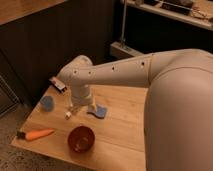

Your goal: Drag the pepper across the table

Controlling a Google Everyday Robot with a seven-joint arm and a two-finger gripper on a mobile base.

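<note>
One table (125, 117) carries five loose things. There is one orange pepper (37, 134), one reddish-brown bowl (81, 139), one small blue cup (47, 103), one blue cloth (100, 111) and one small packet (58, 84) at the back edge. One robot arm (115, 72) reaches over the top, and its one gripper (74, 110) hangs low above the table, between the cup and the cloth. One shelf (170, 12) runs behind.

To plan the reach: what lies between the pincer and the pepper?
Bare table only, in the camera view; the pincer hangs over its middle, the pepper by its near edge.
</note>
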